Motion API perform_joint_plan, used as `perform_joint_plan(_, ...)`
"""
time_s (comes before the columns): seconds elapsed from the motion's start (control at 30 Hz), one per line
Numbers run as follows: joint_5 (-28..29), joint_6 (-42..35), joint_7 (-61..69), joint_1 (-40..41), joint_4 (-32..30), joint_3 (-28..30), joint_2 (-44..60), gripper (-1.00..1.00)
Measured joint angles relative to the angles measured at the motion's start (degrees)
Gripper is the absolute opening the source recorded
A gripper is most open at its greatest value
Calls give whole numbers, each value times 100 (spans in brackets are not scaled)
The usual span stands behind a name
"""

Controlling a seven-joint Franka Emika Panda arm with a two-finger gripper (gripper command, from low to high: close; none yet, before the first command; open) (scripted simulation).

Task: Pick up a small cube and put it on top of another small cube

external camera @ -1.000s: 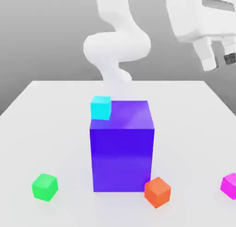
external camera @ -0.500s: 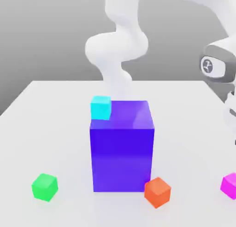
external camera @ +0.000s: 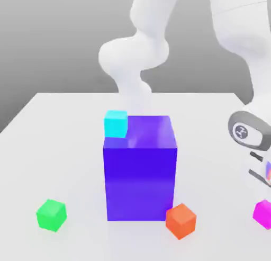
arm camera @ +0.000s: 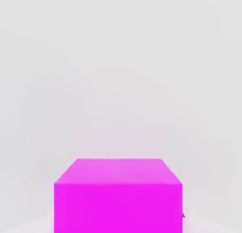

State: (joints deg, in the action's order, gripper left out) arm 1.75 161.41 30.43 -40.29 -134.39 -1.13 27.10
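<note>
We are at the very start of the job, as far as we can judge. The small magenta cube (external camera: 263, 213) sits on the worktop (external camera: 63, 149) at the exterior view's right edge, partly cut off by the frame. The hand (external camera: 263, 172) is low over it, just above the cube, with the white arm reaching down from above. In the hand view the magenta cube (arm camera: 118, 199) looms close, its top face and one side face square to the camera, with bare worktop beyond it.

We cannot tell from these pictures whether the hand is wide or narrow, or whether it already has a grip on the cube. The cube looks to be resting flat on the worktop, so we judge that it has not been lifted.

The small green cube (external camera: 51, 215), where the magenta one has to go, stands well apart at the exterior view's left, near the front edge, with nothing on top of it. Between the two stands the big blue-purple block (external camera: 140, 172), with a small orange cube (external camera: 181, 221) just beside its front corner and a small cyan cube (external camera: 116, 123) on top of it at the left edge.

So nothing of the task is finished. What we reckon is left: secure the grasp, lift the magenta cube, carry it across past or over the big block, and set it down squarely on the green cube.
</note>
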Motion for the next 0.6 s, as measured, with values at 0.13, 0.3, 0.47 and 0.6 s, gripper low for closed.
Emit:
perform_joint_plan(0.13, -38, -570, 29, 31, -153, -40, -723, -100)
perform_joint_plan(0.3, -102, -706, 530, 470, -66, 173, -1223, -100)
perform_joint_plan(0.47, -145, -747, 1321, 1258, -193, 720, -1649, -100)
perform_joint_plan(0.6, -225, -785, 1982, 1881, -354, 1202, -1945, -100)
